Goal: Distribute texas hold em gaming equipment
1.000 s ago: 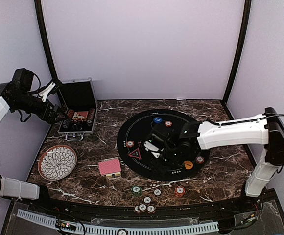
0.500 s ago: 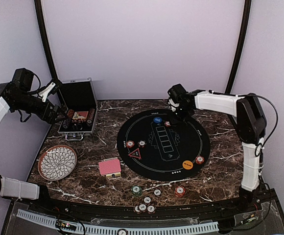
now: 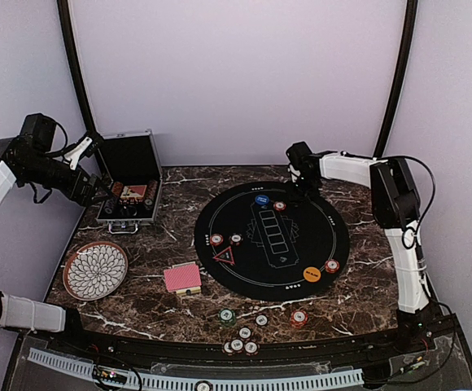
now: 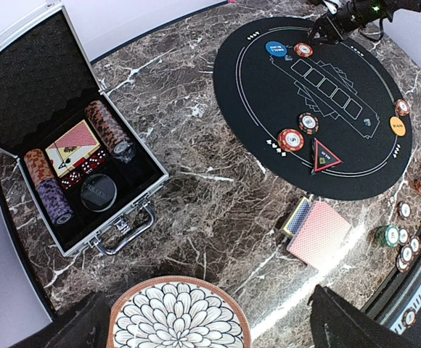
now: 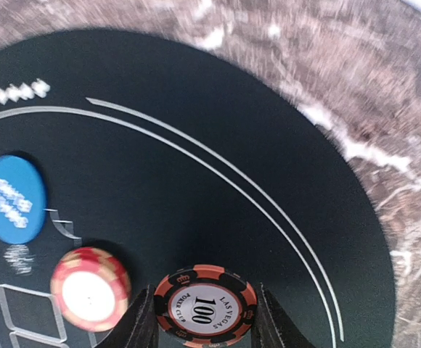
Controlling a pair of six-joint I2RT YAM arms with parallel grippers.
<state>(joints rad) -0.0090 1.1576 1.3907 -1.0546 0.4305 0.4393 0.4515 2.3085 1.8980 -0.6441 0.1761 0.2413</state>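
Between the clenched right fingers (image 5: 139,328), a red-and-black "100" chip (image 5: 205,304); left fingers (image 4: 348,324) spread wide

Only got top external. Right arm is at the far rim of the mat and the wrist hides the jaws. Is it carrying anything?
Observer: Yes. The right wrist view shows the right gripper with its jaws shut on a chip. The chip has a black edge with red stripes and is marked 100.
Operator: And the case, what's in it? Too small for me.
Observer: In the left wrist view, the open case holds three chip stacks, a red-backed deck, red dice and a black disc.
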